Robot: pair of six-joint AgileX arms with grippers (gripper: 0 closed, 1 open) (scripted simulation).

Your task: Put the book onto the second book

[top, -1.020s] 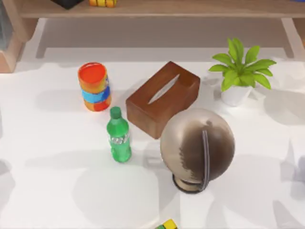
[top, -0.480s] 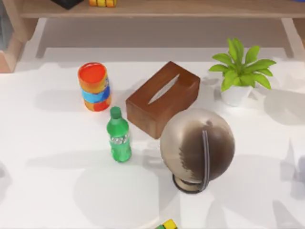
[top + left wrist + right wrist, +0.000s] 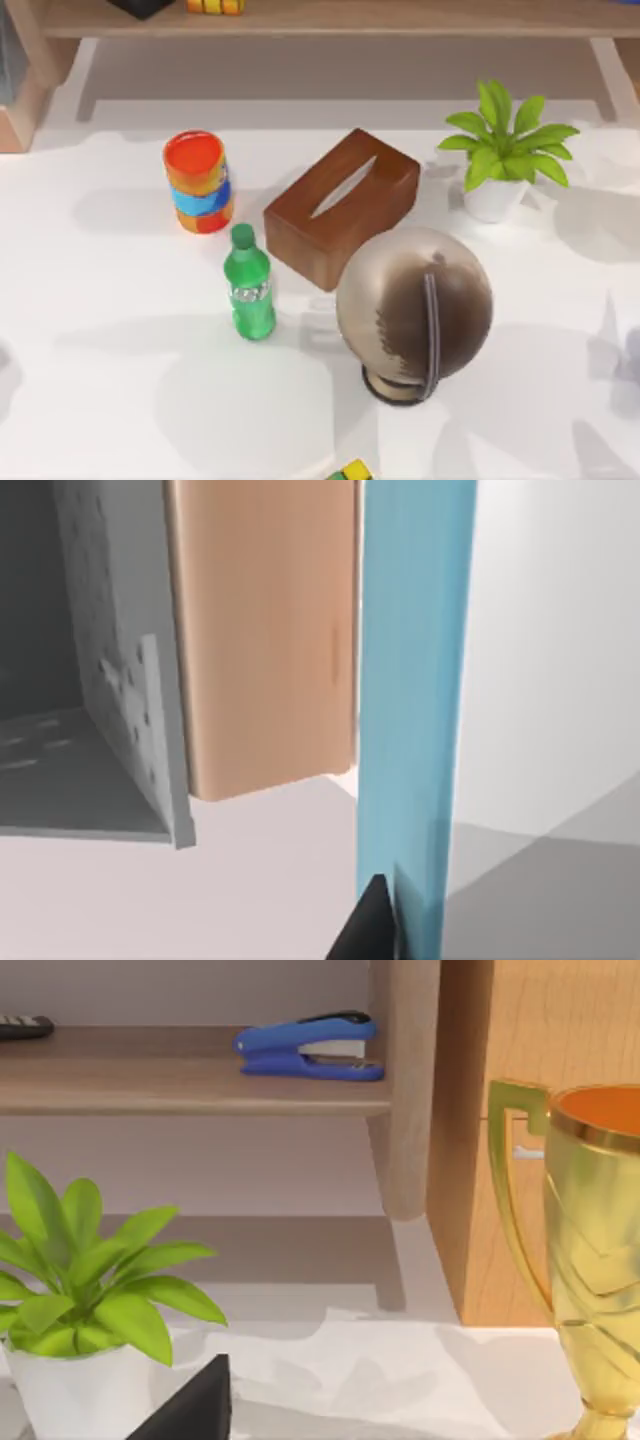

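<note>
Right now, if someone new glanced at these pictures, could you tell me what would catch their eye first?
Probably the large brown globe on its stand at the front of the table, right of centre, with the wooden tissue box just behind it and a green bottle to its left. Next, the shiny gold trophy in the right wrist view, and the tall blue book standing upright close to the left wrist camera.

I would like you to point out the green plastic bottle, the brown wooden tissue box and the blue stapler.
green plastic bottle (image 3: pixel 250 295), top view, on its label.
brown wooden tissue box (image 3: pixel 345 190), top view, beside its slot.
blue stapler (image 3: pixel 305 1045), right wrist view, on its upper arm.
</note>
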